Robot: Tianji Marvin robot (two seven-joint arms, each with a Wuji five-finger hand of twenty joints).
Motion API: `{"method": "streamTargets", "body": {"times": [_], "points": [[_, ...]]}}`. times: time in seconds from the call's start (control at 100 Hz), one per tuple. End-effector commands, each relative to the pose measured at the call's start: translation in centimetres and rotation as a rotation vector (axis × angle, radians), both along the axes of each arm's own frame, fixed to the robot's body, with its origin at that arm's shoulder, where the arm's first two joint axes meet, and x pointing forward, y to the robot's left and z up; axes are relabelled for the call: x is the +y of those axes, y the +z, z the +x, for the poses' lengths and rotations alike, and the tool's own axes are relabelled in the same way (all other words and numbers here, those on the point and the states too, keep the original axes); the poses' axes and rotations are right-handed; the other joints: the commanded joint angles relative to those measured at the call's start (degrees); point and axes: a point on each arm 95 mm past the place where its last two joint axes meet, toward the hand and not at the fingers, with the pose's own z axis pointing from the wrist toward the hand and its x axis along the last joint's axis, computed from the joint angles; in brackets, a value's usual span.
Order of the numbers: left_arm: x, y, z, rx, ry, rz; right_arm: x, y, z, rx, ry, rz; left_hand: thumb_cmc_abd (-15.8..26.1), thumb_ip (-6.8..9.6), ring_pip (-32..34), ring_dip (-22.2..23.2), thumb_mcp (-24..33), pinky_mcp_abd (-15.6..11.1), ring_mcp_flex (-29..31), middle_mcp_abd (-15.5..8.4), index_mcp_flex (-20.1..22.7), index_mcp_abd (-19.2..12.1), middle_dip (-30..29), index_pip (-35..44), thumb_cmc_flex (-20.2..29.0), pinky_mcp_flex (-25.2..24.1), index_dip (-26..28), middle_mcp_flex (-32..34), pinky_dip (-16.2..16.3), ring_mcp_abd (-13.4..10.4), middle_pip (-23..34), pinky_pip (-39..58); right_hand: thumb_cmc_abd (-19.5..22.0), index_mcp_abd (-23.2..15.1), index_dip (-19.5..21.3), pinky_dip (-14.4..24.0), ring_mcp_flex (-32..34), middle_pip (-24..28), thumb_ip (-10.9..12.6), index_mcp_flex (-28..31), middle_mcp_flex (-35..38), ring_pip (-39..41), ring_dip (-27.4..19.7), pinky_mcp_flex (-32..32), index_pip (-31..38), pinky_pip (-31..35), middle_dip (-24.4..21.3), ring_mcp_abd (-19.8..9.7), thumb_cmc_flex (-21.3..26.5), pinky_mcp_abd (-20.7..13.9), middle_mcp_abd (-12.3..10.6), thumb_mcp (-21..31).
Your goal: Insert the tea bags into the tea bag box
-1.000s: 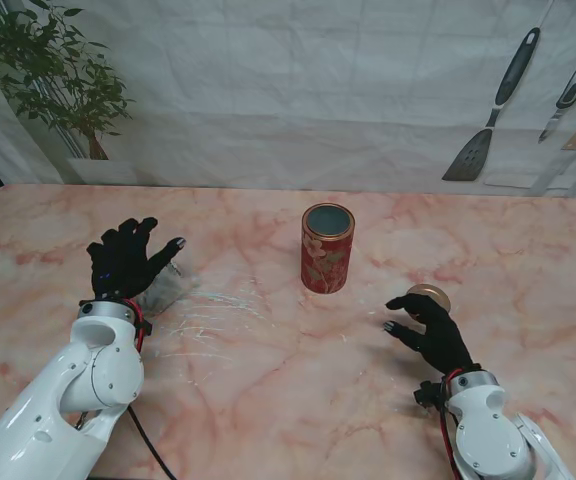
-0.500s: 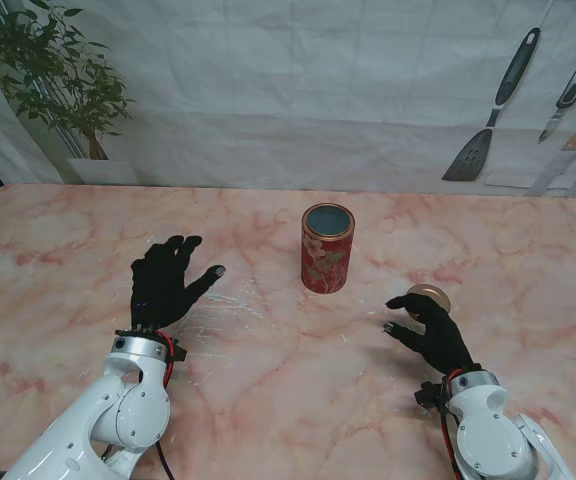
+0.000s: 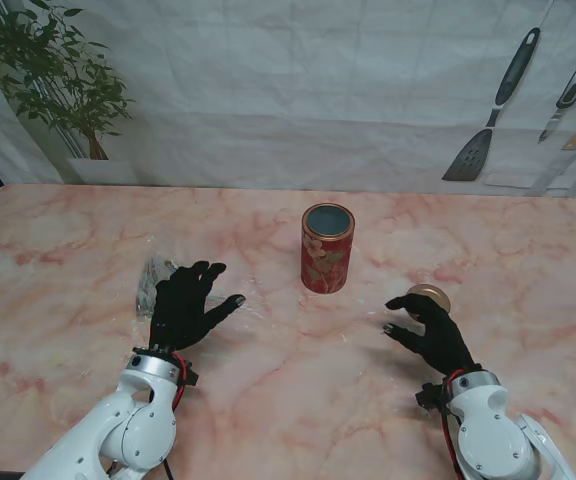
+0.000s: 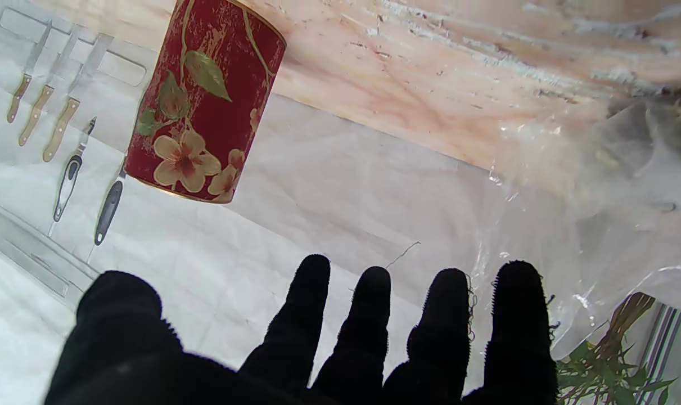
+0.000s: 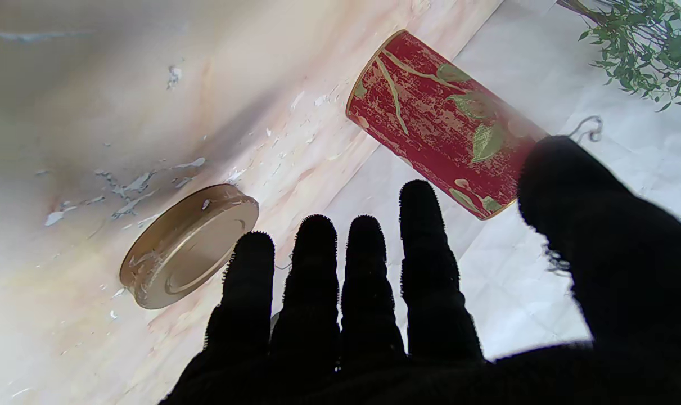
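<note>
Pink marble table (image 3: pixel 298 400) carries everything. Upright near its middle stands the red flowered tea bag box (image 3: pixel 327 248), its top open. To its left, the left hand (image 3: pixel 186 303) hovers with fingers spread and empty, over a crinkled clear plastic bag (image 3: pixel 154 277) holding dark contents. The right hand (image 3: pixel 429 330), also spread and empty, reaches beside the gold lid (image 3: pixel 429 295) lying flat right of the box.

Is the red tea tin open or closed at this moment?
Open. The red tea tin stands upright with its mouth uncovered, and its gold lid lies apart on the table beside the right hand.
</note>
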Motion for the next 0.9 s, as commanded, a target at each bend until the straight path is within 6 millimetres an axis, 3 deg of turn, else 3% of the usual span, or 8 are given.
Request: {"method": "streamTargets", "body": {"times": [0.0,0.58,0.89], "points": [[-0.2,-0.4,-0.4,0.02,0.001,-0.005,0.2,0.0,-0.2,0.007,0.013,-0.003,0.65,-1.85,-2.9,-0.34,-0.34,-1.05,0.1,-1.65,-1.88,-0.93,-0.7,0.45,-1.05,-0.05,-0.55,0.15,0.99,-1.67,0.31,1.72,0.23,-1.54,0.38,0.7,-1.2,-0.82,1.01,-1.66,-1.55,-1.4,-0.69,-0.66,-0.7,-1.21,-0.29,-2.11,0.08,-2.81,-0.3,-0.75],[-0.7,-0.2,-0.7,-0.008,-0.001,-0.013,0.2,0.2,0.1,0.021,0.075,-0.081,0.51,-1.86,-2.64,-0.32,-0.36,-0.35,0.62,-1.72,-1.95,-0.8,-0.71,0.74,-0.67,0.72,-0.75,0.28,1.36,-2.01,0.53,2.27,-1.12,-2.3,0.42,0.83,-2.07,-0.96,0.82,-4.24,-2.95,-1.59,-0.8,-0.94,-1.13,-1.76,-0.29,-2.05,0.7,-2.87,0.03,-0.62],[-0.6,-0.2,-0.5,-0.003,-0.014,-0.018,-0.9,1.7,1.4,0.034,0.098,-0.217,0.39,-1.87,-2.46,-0.27,-0.39,-0.48,0.93,-1.86,-1.88,-0.92,-0.68,0.96,-0.57,1.17,-0.76,0.42,1.56,-2.08,0.68,2.58,-2.6,-2.85,0.4,0.57,-2.67,-0.77,0.53,-7.0,-4.03,-1.12,-0.62,-1.05,-1.62,-2.36,-0.13,-1.16,0.55,-2.97,0.99,-0.22]]}}
